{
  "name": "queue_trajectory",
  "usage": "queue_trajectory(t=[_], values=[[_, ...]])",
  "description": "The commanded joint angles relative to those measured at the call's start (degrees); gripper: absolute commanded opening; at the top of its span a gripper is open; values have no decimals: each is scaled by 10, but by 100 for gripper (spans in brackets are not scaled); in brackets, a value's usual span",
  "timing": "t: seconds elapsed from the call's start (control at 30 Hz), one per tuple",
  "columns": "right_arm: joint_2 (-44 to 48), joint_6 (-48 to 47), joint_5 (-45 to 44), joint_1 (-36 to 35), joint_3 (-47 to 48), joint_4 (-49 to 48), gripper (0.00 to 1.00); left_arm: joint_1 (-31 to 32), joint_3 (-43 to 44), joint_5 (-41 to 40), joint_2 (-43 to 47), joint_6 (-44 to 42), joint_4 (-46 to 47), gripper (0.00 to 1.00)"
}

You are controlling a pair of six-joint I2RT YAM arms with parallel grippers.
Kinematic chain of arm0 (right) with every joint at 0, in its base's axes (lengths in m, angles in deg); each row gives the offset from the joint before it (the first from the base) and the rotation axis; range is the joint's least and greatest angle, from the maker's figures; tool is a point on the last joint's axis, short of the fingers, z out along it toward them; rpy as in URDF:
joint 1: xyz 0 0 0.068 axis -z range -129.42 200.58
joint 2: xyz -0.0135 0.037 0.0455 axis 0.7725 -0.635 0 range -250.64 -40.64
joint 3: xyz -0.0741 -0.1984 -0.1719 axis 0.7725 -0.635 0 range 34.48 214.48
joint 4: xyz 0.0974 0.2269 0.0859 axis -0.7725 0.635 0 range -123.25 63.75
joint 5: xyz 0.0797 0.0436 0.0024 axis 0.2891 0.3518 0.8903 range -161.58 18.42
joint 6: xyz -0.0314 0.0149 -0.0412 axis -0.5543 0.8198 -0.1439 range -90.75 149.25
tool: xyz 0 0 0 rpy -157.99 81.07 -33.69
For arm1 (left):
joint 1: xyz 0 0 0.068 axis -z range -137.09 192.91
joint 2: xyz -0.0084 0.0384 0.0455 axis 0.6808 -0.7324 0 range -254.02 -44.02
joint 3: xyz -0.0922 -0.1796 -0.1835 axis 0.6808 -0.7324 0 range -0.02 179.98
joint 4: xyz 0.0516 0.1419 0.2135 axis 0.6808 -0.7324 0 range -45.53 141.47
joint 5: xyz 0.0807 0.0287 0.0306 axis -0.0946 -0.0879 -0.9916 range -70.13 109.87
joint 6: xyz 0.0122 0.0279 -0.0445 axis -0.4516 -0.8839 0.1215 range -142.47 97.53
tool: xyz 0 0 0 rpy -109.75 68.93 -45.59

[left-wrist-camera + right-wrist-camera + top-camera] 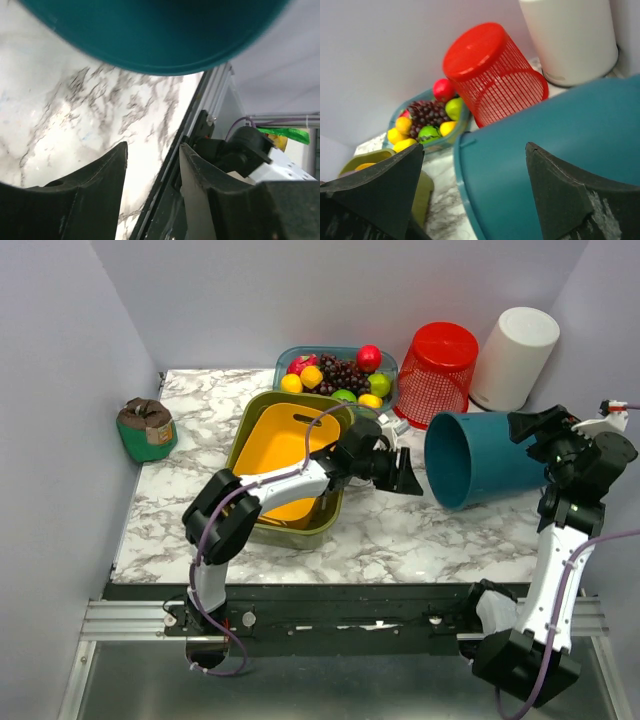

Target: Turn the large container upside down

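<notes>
TURN HALF MADE: The teal bin (pixel 490 460) lies on its side at the right of the marble table (pixel 400 540). Its open mouth faces left toward the middle and its closed bottom points at the right wall. It is neither upright nor inverted (about halfway, by my reckoning). The rim has not yet come down flat on the table, so the job is begun but not finished.

The right gripper (pixel 537 430) sits at the bin's bottom end, over its upper side, with its fingers spread wide. From its own camera the bin's wall fills the space beyond them, and I cannot tell whether either finger touches it. Nothing shows a clamp. The left gripper (pixel 407 478) hovers just beside the bin's mouth, low over the table, fingers parted with nothing between them. The rim curves past just ahead of the tips, apart from them.

What is left, as I judge it, is to lift the bottom end up and over until the rim rests on the marble. With neither gripper closed on it, the round bin could roll.

Behind it stand a red basket (pixel 440 370), mouth down, and a white canister (pixel 515 355). Further left are a tray of fruit (pixel 335 370) and a green tub (pixel 285 455) with a yellow one nested inside. A green pouch (pixel 147 428) sits by the left wall.
</notes>
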Motion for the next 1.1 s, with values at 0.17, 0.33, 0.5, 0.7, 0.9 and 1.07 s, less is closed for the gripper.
queue_trajectory(t=[0.17,0.33,0.5,0.7,0.9,1.07], values=[[-59,6,117,-6,-59,-3,84,2,64,-64,65,-52,-6,59],[-101,-34,87,-102,-63,10,80,2,107,-74,43,-53,-29,60],[-112,-30,30,-166,-82,-25,80,-5,115,-90,47,-56,-37,61],[-159,-64,-58,-221,-52,-27,78,-14,80,-100,75,-64,-40,61],[-183,-82,-97,-248,-38,-36,69,-26,52,-104,92,-57,-27,61],[-190,-101,-142,-284,-49,-55,53,-28,28,-98,102,-58,-22,61]])
